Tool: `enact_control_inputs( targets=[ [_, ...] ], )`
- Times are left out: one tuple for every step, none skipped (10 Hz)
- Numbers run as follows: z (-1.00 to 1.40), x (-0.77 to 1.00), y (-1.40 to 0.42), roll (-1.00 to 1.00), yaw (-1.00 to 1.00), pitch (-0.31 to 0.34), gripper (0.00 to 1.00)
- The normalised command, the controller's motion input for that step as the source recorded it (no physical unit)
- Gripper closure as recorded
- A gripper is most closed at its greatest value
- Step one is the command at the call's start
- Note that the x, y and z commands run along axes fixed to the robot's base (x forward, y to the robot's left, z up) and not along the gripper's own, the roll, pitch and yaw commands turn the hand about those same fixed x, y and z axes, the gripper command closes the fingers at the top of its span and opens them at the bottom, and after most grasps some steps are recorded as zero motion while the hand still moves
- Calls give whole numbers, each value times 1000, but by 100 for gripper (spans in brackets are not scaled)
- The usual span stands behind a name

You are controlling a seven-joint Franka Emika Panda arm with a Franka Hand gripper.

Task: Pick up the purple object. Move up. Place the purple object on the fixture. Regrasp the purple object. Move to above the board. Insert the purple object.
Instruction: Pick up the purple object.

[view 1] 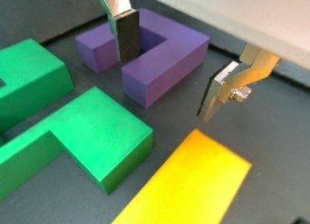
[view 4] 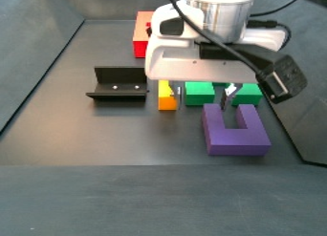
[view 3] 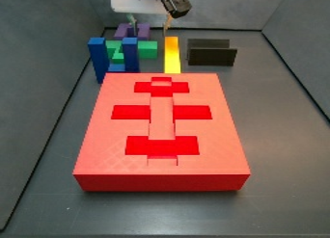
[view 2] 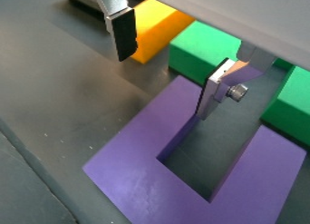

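The purple object is a U-shaped block lying flat on the dark floor; it also shows in the other wrist view and in both side views. My gripper is open and low over it, astride one prong. One finger is down in the slot, and the other finger stands outside that prong with a gap to it. The black fixture stands apart from the gripper, beyond the yellow bar. The red board lies in the foreground of one side view.
Green blocks and a yellow bar lie close beside the purple object. They also show in a side view, the green blocks and the yellow bar. A blue upright block stands by the board's far corner.
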Motion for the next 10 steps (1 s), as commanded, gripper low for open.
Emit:
enact_control_inputs(
  targets=[
    [-29,-311,0,0,0,-30,0],
    [-69,-203,-23,-20,0,-43,0],
    [-271,0,-54,0,0,-59,0],
    [-329,0,0,0,0,-37,0],
    [-260,0,0,0,0,-33,0],
    [-197,0,0,0,0,-14,0],
    [-11,-9,126,-24,0,0,0],
    [11,-57,189,-106,0,0,0],
    [0,-40,134,-80,0,0,0],
    [-29,0,0,0,0,0,0]
  ],
)
